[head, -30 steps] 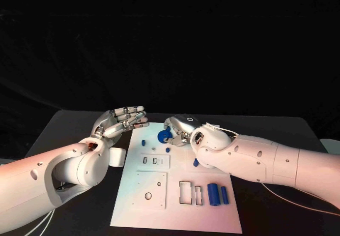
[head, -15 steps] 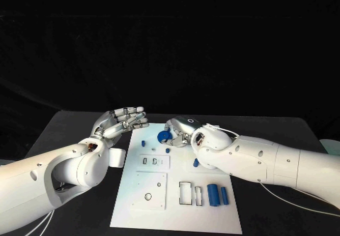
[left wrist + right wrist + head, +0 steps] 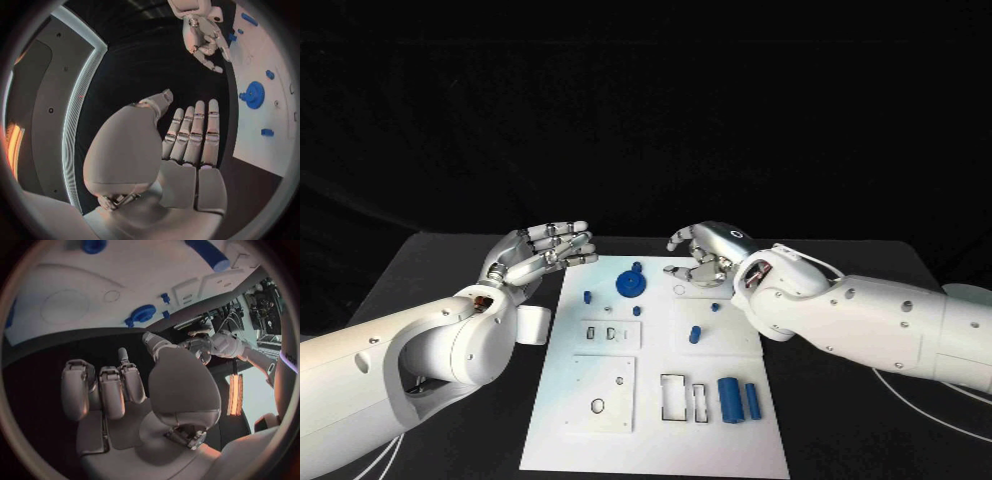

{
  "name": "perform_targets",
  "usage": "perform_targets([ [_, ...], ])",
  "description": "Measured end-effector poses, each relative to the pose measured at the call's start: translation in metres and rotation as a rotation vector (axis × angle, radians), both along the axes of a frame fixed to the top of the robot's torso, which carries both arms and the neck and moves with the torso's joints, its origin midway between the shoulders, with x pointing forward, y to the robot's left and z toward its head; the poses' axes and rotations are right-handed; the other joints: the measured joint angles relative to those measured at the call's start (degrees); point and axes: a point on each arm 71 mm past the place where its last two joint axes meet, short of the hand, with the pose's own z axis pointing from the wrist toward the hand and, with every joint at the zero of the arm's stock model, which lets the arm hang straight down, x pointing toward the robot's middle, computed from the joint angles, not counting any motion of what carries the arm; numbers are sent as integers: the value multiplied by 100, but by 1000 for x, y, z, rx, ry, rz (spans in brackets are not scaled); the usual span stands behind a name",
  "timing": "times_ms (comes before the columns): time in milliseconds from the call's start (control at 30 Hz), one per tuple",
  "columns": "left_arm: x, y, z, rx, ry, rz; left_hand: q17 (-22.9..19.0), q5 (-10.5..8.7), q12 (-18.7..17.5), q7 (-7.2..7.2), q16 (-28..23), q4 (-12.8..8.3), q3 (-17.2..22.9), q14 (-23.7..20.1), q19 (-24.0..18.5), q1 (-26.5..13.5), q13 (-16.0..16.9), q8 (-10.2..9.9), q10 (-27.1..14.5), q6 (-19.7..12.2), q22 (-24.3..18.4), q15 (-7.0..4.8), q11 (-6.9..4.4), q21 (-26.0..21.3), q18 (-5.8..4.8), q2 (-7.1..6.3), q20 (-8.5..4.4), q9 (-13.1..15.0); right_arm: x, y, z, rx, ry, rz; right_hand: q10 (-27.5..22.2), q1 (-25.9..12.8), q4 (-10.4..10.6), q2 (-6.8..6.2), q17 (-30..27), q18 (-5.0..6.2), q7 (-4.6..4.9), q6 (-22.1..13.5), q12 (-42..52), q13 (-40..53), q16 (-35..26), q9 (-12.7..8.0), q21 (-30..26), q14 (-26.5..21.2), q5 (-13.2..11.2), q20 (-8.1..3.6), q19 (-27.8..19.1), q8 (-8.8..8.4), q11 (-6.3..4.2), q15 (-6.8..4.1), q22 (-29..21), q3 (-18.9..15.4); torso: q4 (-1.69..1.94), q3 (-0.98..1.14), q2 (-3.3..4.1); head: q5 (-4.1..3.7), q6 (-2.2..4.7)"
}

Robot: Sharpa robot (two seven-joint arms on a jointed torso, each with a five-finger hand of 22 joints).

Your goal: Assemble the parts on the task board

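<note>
Gear [image 3: 632, 283], blue, now lies released on the task board [image 3: 661, 440] near its 12 o'clock edge, right hand [image 3: 707, 246] lifted clear with fingers apart and empty, left hand [image 3: 540, 252] open at 9 o'clock; placement appears complete.

One task board [image 3: 574, 420]; one blue gear [image 3: 632, 284]; two blue cylinders [image 3: 730, 398]; about five small blue pegs [image 3: 587, 296].

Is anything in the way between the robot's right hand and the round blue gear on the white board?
Nothing visible is. The right hand hovers empty above the far edge of the task board, and the blue gear lies just beside and below it, with only bare white board between them.
</note>
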Motion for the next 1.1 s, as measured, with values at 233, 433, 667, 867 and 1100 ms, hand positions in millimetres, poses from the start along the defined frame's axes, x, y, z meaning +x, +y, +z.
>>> perform_targets([
  [233, 2, 3, -1, 4, 1, 9, 0, 0, -26, 21, 0, 0, 0, 0, 0, 0, 0, 0, 0, -21, 0, 0, 0, 0, 0, 0, 0, 0, 1, -68, 13, 81, 61, -72, -79, 349, -269, -108, 0, 0, -2, 145, -82, -1, -28, 19, -242, 0, -133, -21, -206, -33, -26, 0, 4, 131, -85, 28, -48, -30, 34],
  [433, 3, 3, -1, 2, 1, 8, 0, 0, -26, 21, 1, 0, 0, 0, 0, 0, 0, 0, 0, -21, 1, 0, 0, 0, 0, 0, 0, 0, -1, -115, 10, 119, 120, -111, -114, 458, -359, -157, -1, 1, 29, 114, -106, -1, -32, 9, -257, 0, -133, -29, -213, -133, -10, 0, 4, 150, -133, 59, -75, -67, 42],
  [667, 4, 3, -2, 1, 1, 7, 0, 0, -26, 21, 1, 0, 0, 0, 0, 0, 0, 0, 0, -21, -5, 0, 0, 0, 0, 0, 0, 1, -4, -136, -5, 136, 176, -116, -114, 549, -438, -111, -1, 0, 28, 114, -106, -1, -32, 9, -257, 0, -97, -29, -213, -156, -10, 0, 4, 229, -148, 88, -96, -108, 24],
  [867, 4, 3, -2, 0, 1, 6, 0, 0, -26, 21, 1, 0, 0, 0, 0, 0, 0, 0, 0, -21, -4, 0, 0, 0, 0, 0, 0, 1, -4, -138, -18, 141, 214, -104, -114, 606, -516, -102, -2, 0, 19, 166, -106, -2, -32, 9, -257, 0, 46, -29, -213, -156, -10, 0, 3, 307, -149, 96, -97, -118, 1],
  [1100, 4, 3, -2, 0, 1, 6, 0, 0, -26, 21, 1, 0, 0, 0, 0, 0, 0, 0, 0, -21, -4, 0, 0, 0, 0, 0, 0, 1, -1, -132, -28, 139, 245, -84, -114, 647, -564, -104, -2, 1, 20, 205, -106, -2, -32, 15, -257, 0, 68, -29, -213, -161, -10, 0, 3, 355, -137, 81, -99, -113, -36],
])
